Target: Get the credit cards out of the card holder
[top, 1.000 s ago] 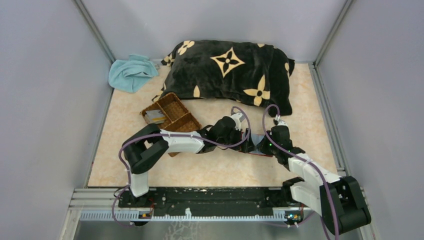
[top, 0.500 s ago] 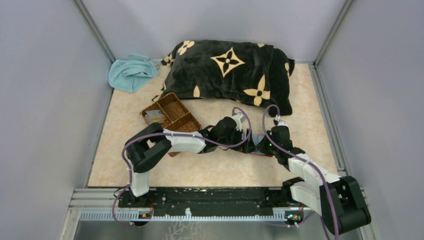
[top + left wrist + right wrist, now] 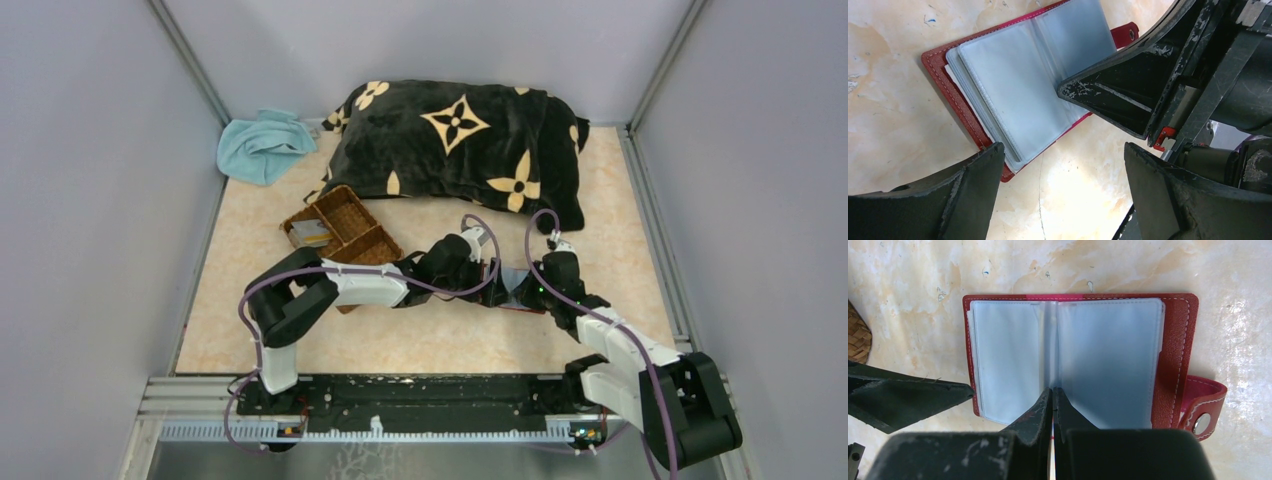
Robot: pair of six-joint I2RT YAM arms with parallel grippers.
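From the near edge of the desk point(image 3: 420, 345), both arms are stretched forward and bent inward, so that their wrists meet over the middle of the surface. The left pincer point(image 3: 1063, 170) is held wide, its worn black fingers point(image 3: 973, 192) spread just above the near corner of the card holder point(image 3: 1108, 355), with nothing between them. The right pincer point(image 3: 1052, 392) is pressed narrow, only a thin slit being left, and its tip is set at the lower end of the central fold of the sleeves. Whether a sleeve is nipped there cannot be told.

Compared with the views of half a second and one second ago, hardly any change is seen. Only a slight shift of the left arm's elbow can be made out, and the card holder lies where it lay.

The card holder is spread open and flat on the pale, marbled desk between the two pincers. Its cover is red stitched leather with a snap tab point(image 3: 1200, 422) bearing a metal stud, and its inner leaves are cloudy clear plastic. Farther off, left of centre, a woven divided basket point(image 3: 345, 232) is seen. Beyond it lie a plush black pillow point(image 3: 460, 145) with cream flowers and a crumpled blue cloth point(image 3: 262, 148).
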